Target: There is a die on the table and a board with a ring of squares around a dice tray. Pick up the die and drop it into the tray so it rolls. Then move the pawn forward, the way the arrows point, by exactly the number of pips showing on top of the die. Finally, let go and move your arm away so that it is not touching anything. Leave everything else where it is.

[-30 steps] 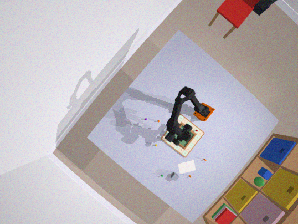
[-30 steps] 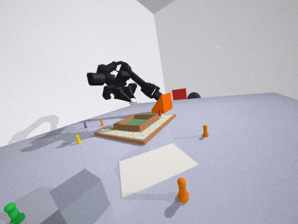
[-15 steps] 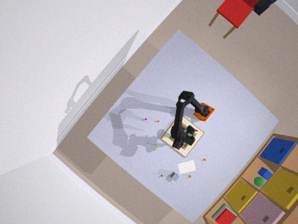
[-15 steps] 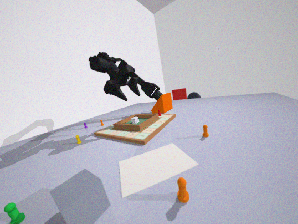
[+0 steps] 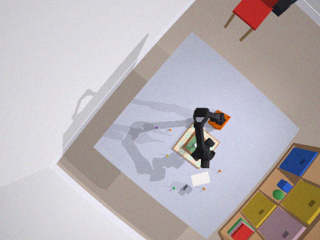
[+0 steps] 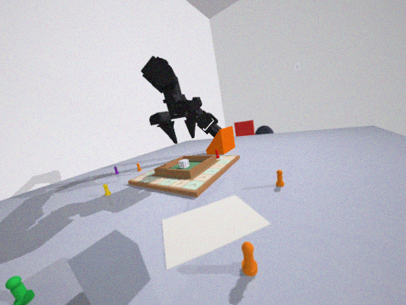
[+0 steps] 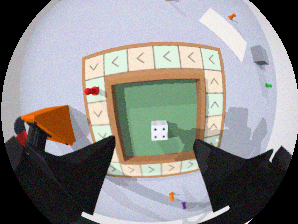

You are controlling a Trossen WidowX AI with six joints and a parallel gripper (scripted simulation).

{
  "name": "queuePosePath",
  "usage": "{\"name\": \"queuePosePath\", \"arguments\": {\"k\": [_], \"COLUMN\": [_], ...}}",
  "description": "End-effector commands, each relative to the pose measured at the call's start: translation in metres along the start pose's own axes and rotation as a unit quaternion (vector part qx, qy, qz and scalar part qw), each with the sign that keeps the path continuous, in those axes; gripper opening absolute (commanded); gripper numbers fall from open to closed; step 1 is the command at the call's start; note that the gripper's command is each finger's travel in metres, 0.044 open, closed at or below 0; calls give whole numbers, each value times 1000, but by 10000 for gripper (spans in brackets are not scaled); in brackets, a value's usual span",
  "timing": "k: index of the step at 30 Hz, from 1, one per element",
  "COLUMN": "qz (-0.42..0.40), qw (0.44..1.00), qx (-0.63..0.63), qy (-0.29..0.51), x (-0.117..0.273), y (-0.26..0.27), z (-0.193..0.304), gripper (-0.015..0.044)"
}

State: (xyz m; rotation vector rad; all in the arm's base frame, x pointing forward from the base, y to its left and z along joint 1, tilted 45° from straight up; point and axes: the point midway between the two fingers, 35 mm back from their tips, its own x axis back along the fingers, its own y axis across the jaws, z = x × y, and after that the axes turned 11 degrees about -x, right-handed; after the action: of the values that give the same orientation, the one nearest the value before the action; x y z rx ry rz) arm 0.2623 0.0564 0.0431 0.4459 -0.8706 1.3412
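Observation:
The white die [image 5: 195, 145] [image 6: 184, 163] [image 7: 159, 131] lies in the green-floored tray [image 6: 173, 173] [image 7: 150, 77]. In the wrist view its face towards the camera has a pip at each corner and none in the middle; whether it is still moving cannot be told. The red pawn [image 6: 217, 154] [image 7: 91, 91] stands on the board [image 5: 182, 151] [image 6: 211, 180] [image 7: 141, 56], on the square below the upper left corner in the wrist view. Arrows there point down, then right along the bottom. My gripper [image 6: 185, 140] [image 7: 156, 143] is open and empty, above the tray.
A white card [image 5: 200, 179] [image 6: 211, 230] lies in front of the board, with a grey block [image 5: 185, 189] [image 6: 109, 264] near it. Yellow [image 5: 167, 155] [image 6: 106, 189], purple [image 5: 156, 128] [image 6: 116, 170], green [image 5: 173, 188] [image 6: 19, 290] and orange pawns [image 5: 219, 171] [image 6: 279, 178] stand around.

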Motion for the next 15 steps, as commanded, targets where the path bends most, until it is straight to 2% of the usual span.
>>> {"name": "queuePosePath", "arguments": {"k": [1,4,8,12,15], "qz": [-2,2,9,18,24], "qw": [993,972,922,847,803], "qx": [-116,-235,-388,-531,-596], "qy": [4,6,8,9,8], "x": [-6,-10,-16,-23,-28], "y": [23,41,65,88,102], "z": [-8,-14,-18,-20,-19], "gripper": [282,204,200,200,200]}}
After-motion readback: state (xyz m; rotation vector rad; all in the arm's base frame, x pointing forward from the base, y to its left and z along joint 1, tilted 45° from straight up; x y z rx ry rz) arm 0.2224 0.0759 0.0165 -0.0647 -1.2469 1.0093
